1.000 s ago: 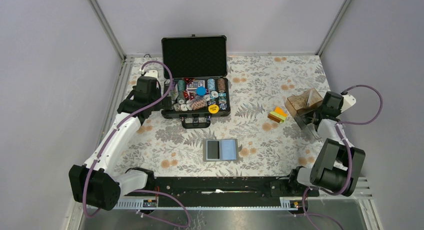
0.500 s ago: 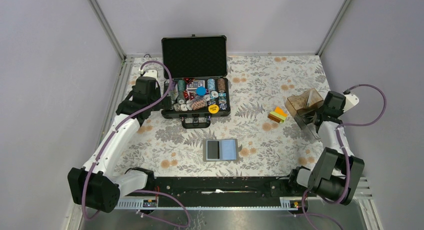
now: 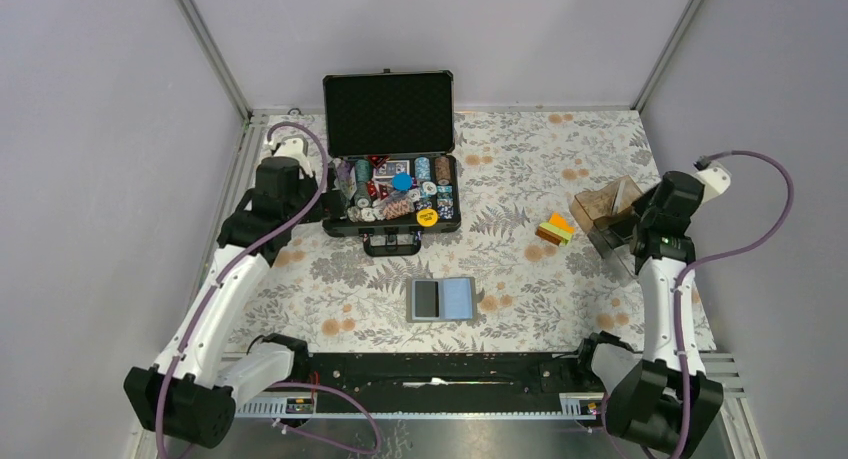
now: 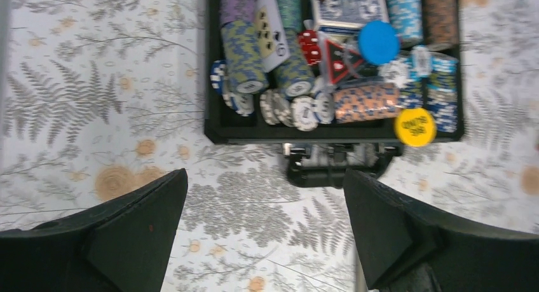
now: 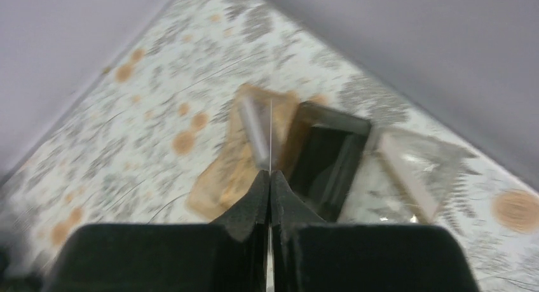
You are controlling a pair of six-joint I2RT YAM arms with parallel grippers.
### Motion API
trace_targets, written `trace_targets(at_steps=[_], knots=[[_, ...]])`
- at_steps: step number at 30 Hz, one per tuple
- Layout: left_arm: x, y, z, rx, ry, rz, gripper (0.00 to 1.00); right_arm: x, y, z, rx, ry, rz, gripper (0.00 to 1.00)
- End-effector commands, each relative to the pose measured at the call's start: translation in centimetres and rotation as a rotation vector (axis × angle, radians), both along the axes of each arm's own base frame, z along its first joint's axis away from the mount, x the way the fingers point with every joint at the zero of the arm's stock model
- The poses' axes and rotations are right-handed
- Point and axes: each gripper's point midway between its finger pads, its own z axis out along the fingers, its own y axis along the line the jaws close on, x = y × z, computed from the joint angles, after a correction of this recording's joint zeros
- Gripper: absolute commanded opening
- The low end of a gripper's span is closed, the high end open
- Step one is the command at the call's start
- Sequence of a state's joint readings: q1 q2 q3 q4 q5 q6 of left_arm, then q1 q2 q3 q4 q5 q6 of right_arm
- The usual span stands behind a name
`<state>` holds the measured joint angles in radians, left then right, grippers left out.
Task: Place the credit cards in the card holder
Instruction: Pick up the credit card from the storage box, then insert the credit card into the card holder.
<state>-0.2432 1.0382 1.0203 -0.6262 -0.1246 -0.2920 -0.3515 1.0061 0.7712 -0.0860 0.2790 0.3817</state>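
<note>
Several stacked coloured blocks point(image 3: 554, 228) lie just left of the acrylic box point(image 3: 600, 204); my right gripper point(image 5: 270, 180), pinched shut by that box, is nearest.

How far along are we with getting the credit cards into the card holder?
Nothing is done: the card holder lies open, both panels bare. The other credit cards sit in the acrylic box. One card is in hand: the right hand is shut by that box with a thin card visible in it; the left hand hangs open by the chip case. Every card remains to be loaded.
</note>
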Motion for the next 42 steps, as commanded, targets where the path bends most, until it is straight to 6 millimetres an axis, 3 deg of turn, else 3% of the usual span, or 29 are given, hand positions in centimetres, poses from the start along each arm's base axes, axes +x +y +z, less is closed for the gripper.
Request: trace_targets(at_steps=[1,6,8,12,15,18,25,28,35,39,41,42], knots=[[-0.6,-4.1,4.7,-0.256,-0.120,-0.094,0.99,2.3,6.9,2.7,0.066,-0.098,0.272,0.00],[-2.7,-9.3,6.3,-0.569,-0.147,-0.228,0.99,2.7,17.6,4.0,0.195,-0.240,0.622,0.00],[-3.8,-11.5,7.0,-0.691,-0.159,-0.284,0.99,1.7,22.6,4.5,0.239,-0.281,0.766,0.00],[-6.2,-15.1,8.8,-0.890,-0.206,-0.385,0.99,-0.8,30.3,6.5,0.345,-0.398,0.988,0.00],[-7.8,-17.3,9.3,-0.970,-0.204,-0.439,0.99,-3.2,35.3,8.3,0.424,-0.479,1.133,0.00],[-9.2,-19.0,10.1,-1.061,-0.206,-0.489,0.99,-5.7,38.5,11.0,0.462,-0.587,1.217,0.00],[-10.7,-20.2,11.6,-1.215,-0.242,-0.503,0.98,-9.7,42.0,14.3,0.596,-0.749,1.292,0.00],[-11.3,-20.2,12.7,-1.274,-0.277,-0.531,0.88,-10.5,43.0,14.4,0.622,-0.762,1.310,0.00],[-11.7,-20.8,12.7,-1.310,-0.262,-0.550,0.38,-11.1,43.1,14.5,0.685,-0.798,1.281,0.00],[-11.7,-21.0,12.7,-1.318,-0.265,-0.562,0.18,-10.7,43.0,13.5,0.681,-0.767,1.253,0.00],[-11.5,-21.3,12.4,-1.299,-0.253,-0.557,0.00,-10.7,43.2,12.7,0.675,-0.735,1.256,0.00],[-11.3,-21.5,11.5,-1.271,-0.222,-0.543,0.00,-10.4,43.3,12.0,0.658,-0.698,1.249,0.00]])
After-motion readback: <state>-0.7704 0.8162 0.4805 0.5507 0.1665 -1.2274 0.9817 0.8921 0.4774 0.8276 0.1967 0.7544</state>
